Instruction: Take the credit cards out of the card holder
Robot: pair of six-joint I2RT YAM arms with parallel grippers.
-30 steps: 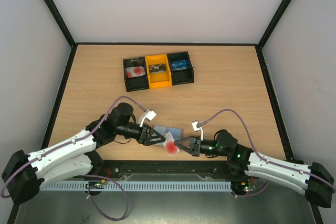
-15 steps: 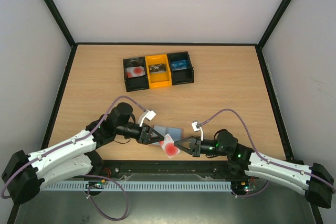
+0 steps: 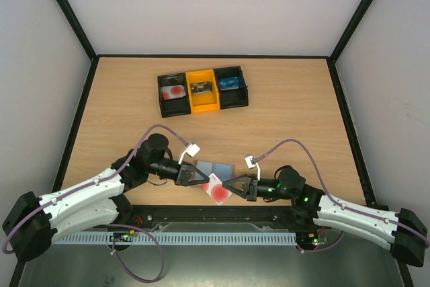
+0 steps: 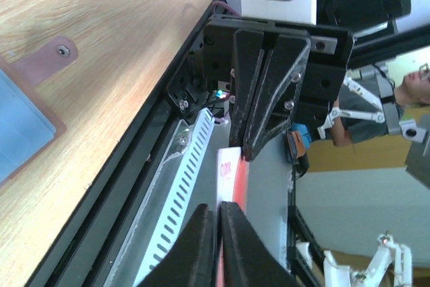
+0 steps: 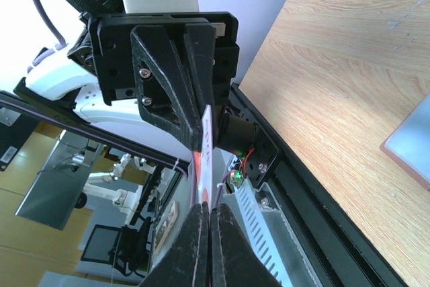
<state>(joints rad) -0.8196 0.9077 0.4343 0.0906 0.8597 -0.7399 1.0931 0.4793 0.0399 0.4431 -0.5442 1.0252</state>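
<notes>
A pale credit card (image 3: pixel 217 189) with a red round mark hangs high above the table's near edge, pinched at both ends. My left gripper (image 3: pixel 206 181) is shut on its left end and my right gripper (image 3: pixel 228 187) on its right end. In the left wrist view the card (image 4: pixel 232 173) runs edge-on from my left gripper (image 4: pixel 219 206) up to the right gripper's fingers (image 4: pixel 269 99). The right wrist view shows the same card (image 5: pixel 205 142) edge-on above my right gripper (image 5: pixel 208 208). The card holder (image 3: pixel 213 167) lies open on the table just behind, blue-grey side up (image 4: pixel 20 126).
A black-and-yellow three-compartment tray (image 3: pixel 201 90) stands at the back middle; a card with a red mark (image 3: pixel 175 91) lies in its left compartment. The black frame rail (image 3: pixel 215 213) runs along the table's near edge, right below the grippers.
My left gripper has closed from open onto the card's left end. The card has tilted slightly and the right gripper has kept its hold.
</notes>
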